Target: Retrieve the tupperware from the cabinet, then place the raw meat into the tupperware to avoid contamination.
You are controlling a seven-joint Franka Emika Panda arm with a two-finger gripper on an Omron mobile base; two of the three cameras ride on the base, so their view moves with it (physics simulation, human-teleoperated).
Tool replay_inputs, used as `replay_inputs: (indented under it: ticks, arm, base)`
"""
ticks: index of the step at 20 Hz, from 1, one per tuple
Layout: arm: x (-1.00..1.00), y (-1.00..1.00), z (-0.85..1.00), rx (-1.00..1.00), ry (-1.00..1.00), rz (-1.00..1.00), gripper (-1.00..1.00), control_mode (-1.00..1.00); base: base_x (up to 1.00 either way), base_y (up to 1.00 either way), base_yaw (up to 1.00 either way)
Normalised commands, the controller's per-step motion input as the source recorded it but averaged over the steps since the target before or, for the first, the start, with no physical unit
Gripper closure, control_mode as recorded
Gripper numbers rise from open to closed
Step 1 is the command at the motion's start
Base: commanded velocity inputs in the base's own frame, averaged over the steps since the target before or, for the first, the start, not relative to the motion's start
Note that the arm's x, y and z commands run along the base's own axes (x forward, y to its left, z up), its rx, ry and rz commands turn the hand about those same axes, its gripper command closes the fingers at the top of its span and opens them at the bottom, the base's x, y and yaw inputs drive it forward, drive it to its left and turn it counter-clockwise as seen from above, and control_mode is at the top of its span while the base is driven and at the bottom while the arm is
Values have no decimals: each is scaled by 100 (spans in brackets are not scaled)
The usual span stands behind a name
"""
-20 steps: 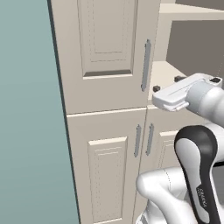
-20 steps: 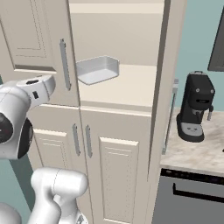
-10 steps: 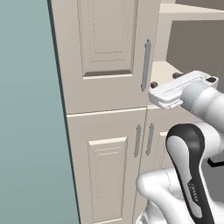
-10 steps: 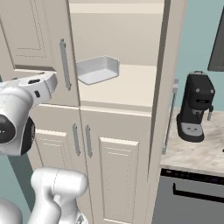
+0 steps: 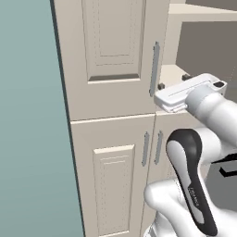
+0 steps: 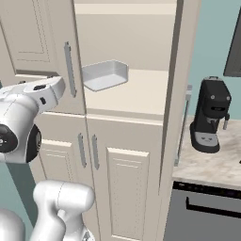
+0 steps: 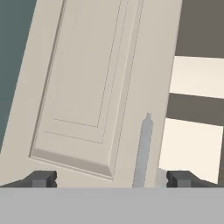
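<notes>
Your end effector (image 7: pixel 109 179) is released, its two dark fingertips (image 7: pixel 41 178) spread to either side of the grey bar handle (image 7: pixel 142 151) on the closed upper door of the cabinet (image 6: pixel 136 179). In the right base view, the tupperware (image 6: pixel 105 75) rests on the open shelf (image 6: pixel 136 94), at 2 o'clock from the end effector. The coffee machine (image 6: pixel 211 115) stands on the counter (image 6: pixel 212 164).

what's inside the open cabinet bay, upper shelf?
The tupperware sits alone on the shelf of the cabinet. Its inside is in view and empty. The other doors hide their bays.
</notes>
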Motion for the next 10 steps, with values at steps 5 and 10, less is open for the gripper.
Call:
replay_inputs:
  ticks: [5, 10]
  arm:
    - [23, -17, 0, 0, -1, -6, -100, -100]
    - [24, -15, 0, 0, 0, -4, -100, -100]
  base:
    - [0, 0, 0]
    - [0, 0, 0]
